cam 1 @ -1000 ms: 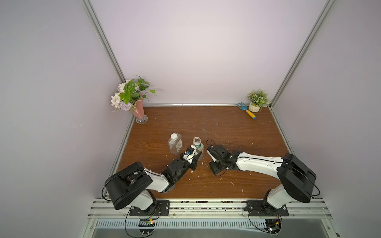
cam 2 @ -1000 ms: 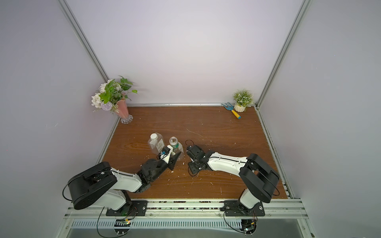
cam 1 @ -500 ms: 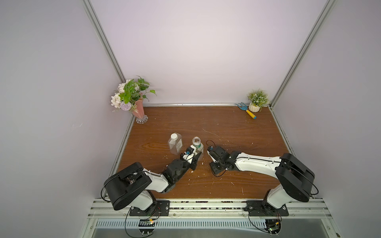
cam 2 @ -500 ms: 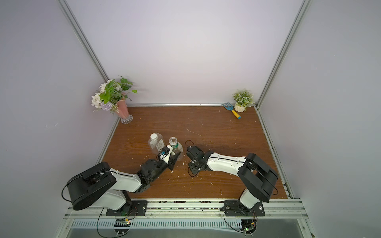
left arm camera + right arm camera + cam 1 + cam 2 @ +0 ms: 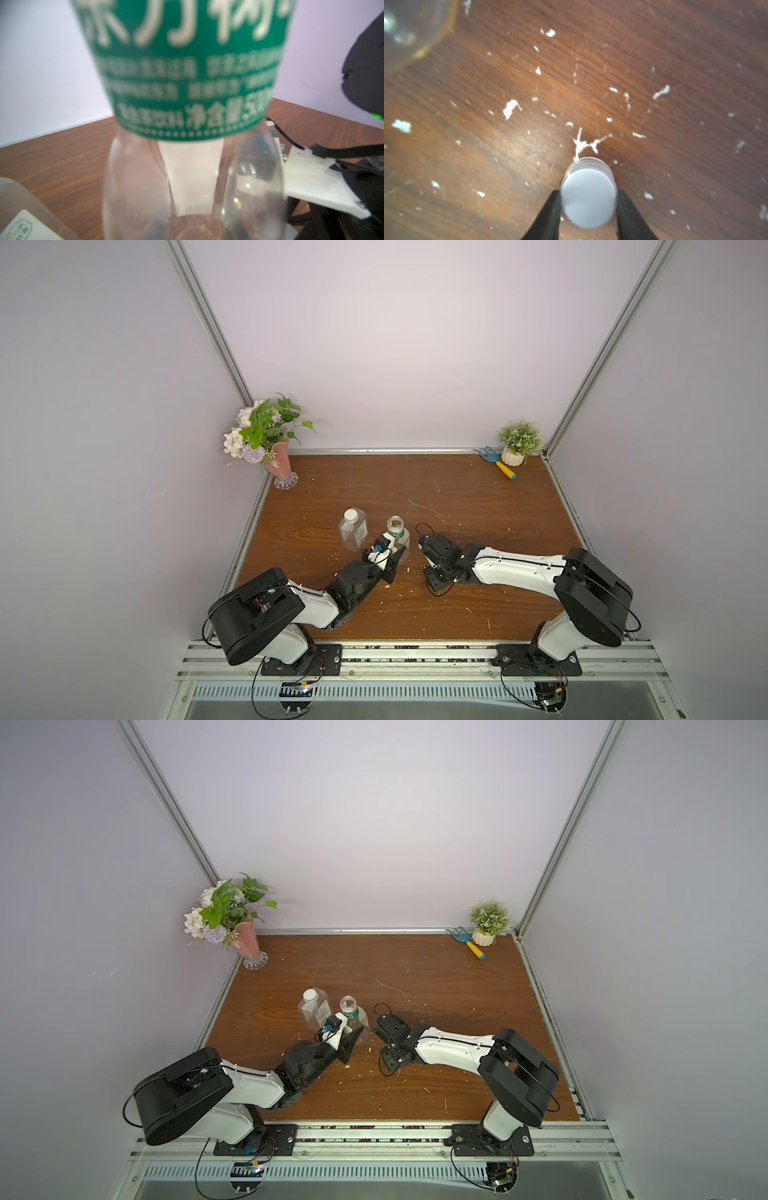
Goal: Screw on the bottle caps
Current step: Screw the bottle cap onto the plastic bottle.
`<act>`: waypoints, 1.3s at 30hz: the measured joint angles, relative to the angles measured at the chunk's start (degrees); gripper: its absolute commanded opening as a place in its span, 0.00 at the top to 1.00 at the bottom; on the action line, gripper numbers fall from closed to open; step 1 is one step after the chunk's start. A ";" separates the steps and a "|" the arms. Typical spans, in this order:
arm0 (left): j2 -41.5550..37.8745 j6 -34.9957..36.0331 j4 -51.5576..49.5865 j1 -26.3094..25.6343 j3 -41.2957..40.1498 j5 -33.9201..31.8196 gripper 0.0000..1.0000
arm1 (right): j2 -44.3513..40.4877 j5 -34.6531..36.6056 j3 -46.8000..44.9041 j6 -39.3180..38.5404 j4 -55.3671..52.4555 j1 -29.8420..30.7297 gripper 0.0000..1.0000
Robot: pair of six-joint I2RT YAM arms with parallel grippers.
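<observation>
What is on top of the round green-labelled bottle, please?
Nothing: the round bottle stands open, uncapped. A white cap is pinched between the fingers of the right gripper. The left gripper partly hides the bottle's lower body.

Left arm (image 5: 309, 608), white shell with black joints, reaches low and forward from its base, its forearm angled in toward the middle. The black left pincer (image 5: 397, 561) is clamped on the lower body of the round clear plastic bottle with the green label (image 5: 398, 536). Right arm (image 5: 519, 572), same white and black, stretches low across toward it with the wrist tipped down. The black right pincer (image 5: 588, 202) pinches the small white round screw cap (image 5: 588, 193), with black fingers (image 5: 548, 216) pressed against opposite sides.
</observation>
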 measured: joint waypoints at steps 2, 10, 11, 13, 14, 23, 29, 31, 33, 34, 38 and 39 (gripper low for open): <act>-0.07 0.02 0.00 0.02 0.00 0.98 0.80 | -2.14 -0.02 1.62 -0.87 -3.61 -1.05 0.62; 1.14 0.39 -2.47 -0.02 1.79 10.34 0.80 | -15.63 -0.98 17.59 -5.03 -16.63 -6.51 0.62; 1.64 0.39 -2.64 -0.13 2.34 11.82 0.80 | -16.59 -1.14 20.55 -5.60 -18.38 -6.69 0.62; 2.29 0.39 -3.04 -0.48 3.13 14.16 0.80 | -17.62 -1.40 25.27 -6.62 -21.22 -6.67 0.62; 2.43 0.39 -3.41 -0.72 3.52 15.32 0.80 | -17.84 -1.62 27.39 -7.15 -22.71 -6.64 0.62; 3.04 0.70 -9.35 -3.98 8.76 25.68 0.80 | -19.12 -6.01 35.76 -11.39 -33.81 -6.58 0.65; 3.04 3.23 -14.73 -7.28 11.63 27.12 0.80 | -20.74 -8.11 35.74 -12.48 -37.81 -5.92 0.66; 3.06 4.09 -16.26 -8.07 12.31 27.15 0.80 | -21.66 -8.81 35.30 -12.59 -38.34 -5.77 0.66; 3.08 4.94 -17.33 -8.79 12.66 27.04 0.80 | -22.25 -9.03 34.75 -12.59 -38.91 -5.49 0.66; 3.13 5.40 -18.10 -9.11 12.90 26.93 0.80 | -22.43 -9.11 34.45 -12.59 -39.10 -5.35 0.66; 3.43 7.19 -20.48 -10.67 13.66 25.73 0.80 | -22.49 -9.16 33.38 -12.55 -39.98 -4.68 0.66; 3.48 7.67 -21.03 -11.04 13.88 25.46 0.80 | -22.49 -9.20 33.16 -12.55 -40.37 -4.44 0.66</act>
